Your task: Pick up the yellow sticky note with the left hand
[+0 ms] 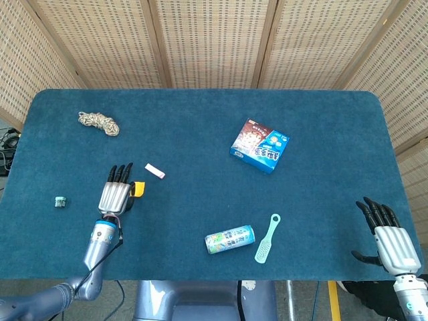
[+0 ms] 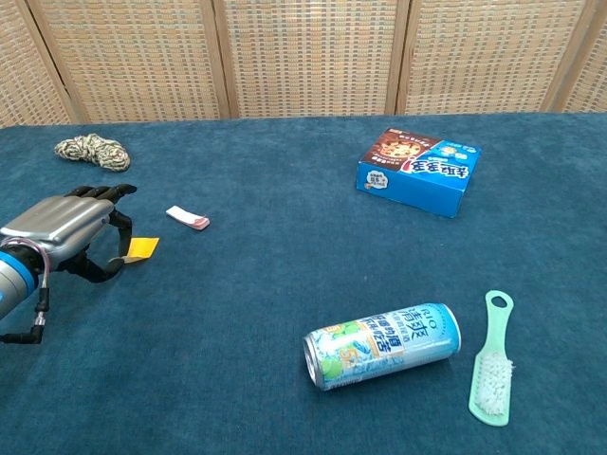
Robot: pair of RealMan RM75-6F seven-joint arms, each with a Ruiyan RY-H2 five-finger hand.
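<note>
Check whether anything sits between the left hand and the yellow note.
Nothing visible does. The left hand is right at the note, its fingers at the near edge. The small white-pink piece lies beyond, off to the side.

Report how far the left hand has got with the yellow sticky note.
Done: the left hand has reached the yellow sticky note and has a corner of it pinched at the thumb side. In hand: the note sticks out roughly level from the fingers, still resting on the table. Left: raise it off the table. The right hand rests open at the table's near right edge, uninvolved.
</note>
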